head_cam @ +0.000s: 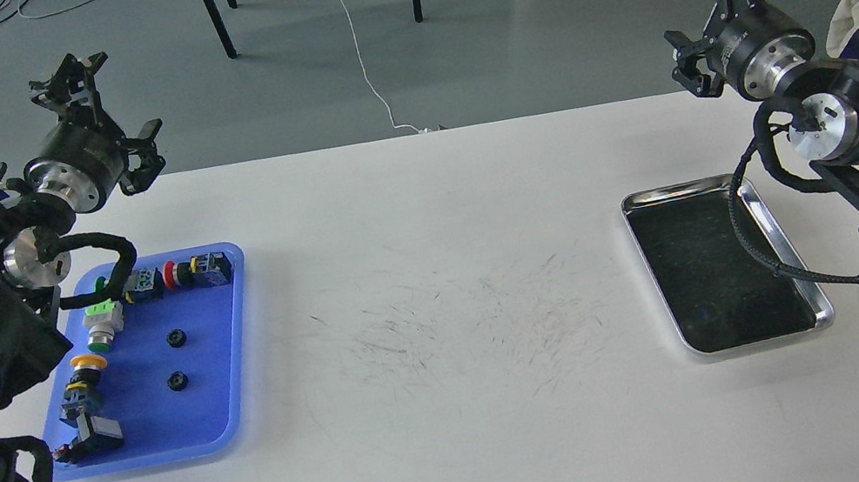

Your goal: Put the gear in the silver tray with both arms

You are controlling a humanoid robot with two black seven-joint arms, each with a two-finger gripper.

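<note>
Two small black gears (176, 338) (177, 380) lie on the floor of the blue tray (161, 421) at the table's left. The silver tray (673, 191) lies at the right, its dark floor bare. My left gripper (105, 113) is raised over the table's far left edge, behind the blue tray, with its claws spread open and nothing in them. My right gripper (712, 14) is raised over the far right edge, behind the silver tray, also open and empty. Neither gripper touches a gear.
The blue tray also holds several coloured push-button switches (175, 275) along its back and left sides. A black cable (759, 253) from my right arm hangs over the silver tray's right rim. Chair legs (213, 14) and a white cord stand on the floor beyond the table.
</note>
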